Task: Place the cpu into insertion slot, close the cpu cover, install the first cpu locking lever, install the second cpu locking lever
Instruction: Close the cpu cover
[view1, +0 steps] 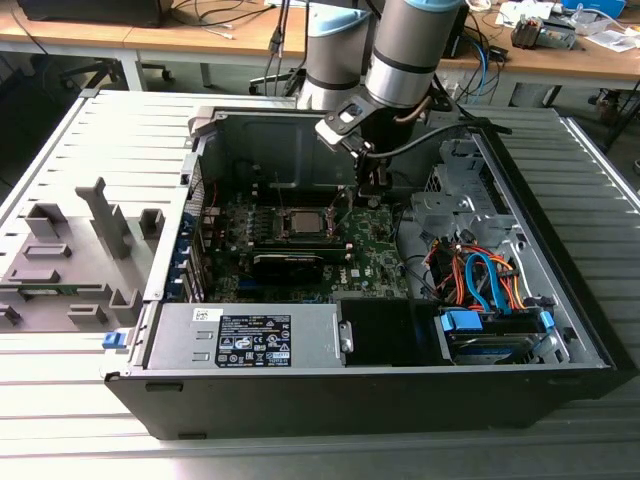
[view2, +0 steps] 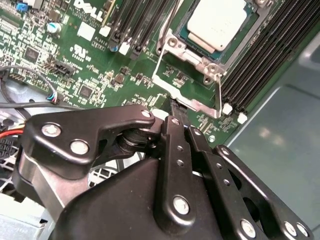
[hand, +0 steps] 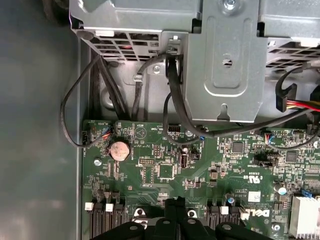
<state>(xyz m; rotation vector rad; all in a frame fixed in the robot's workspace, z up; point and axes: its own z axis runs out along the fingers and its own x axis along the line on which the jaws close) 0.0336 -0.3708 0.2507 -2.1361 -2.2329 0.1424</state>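
**Cpu (view2: 216, 22) seated in the socket, jaws closed just beside it**

Its pale metal face lies flat in the insertion slot (view2: 189, 35), whose thin dark edge shows along one side of the chip. The cpu cover (view2: 199, 56) stands open beside it, a silvery frame that leaves the chip uncovered. One thin wire locking lever (view2: 159, 55) runs along a side of the socket. A second lever (view2: 218, 95) runs down the neighbouring side, next to the black memory slots (view2: 270, 55). Whether either lever is hooked home cannot be told.

In both wrist views the jaws are together with nothing visible between them. The black fingertips (view2: 173, 106) come to a narrow point over the green motherboard (hand: 165, 170), just beside the silvery strip (view2: 185, 97) at the socket's near corner. Whether they touch it cannot be told.

In the exterior view the arm (view1: 400, 50) reaches down into the open computer case (view1: 400, 400), which lies on its side on a grey slatted worktop (view1: 90, 400). The jaws hang just to the exterior view's right of the cpu (view1: 303, 222). A black graphics card (view1: 287, 262) sits near the socket, and a grey power supply (view1: 250, 335) lies closer to the camera. Orange and blue cables (view1: 480, 275) lie towards the exterior view's right. The first wrist view also shows a coin cell (hand: 119, 149) on the board and a grey metal drive cage (hand: 225, 60).
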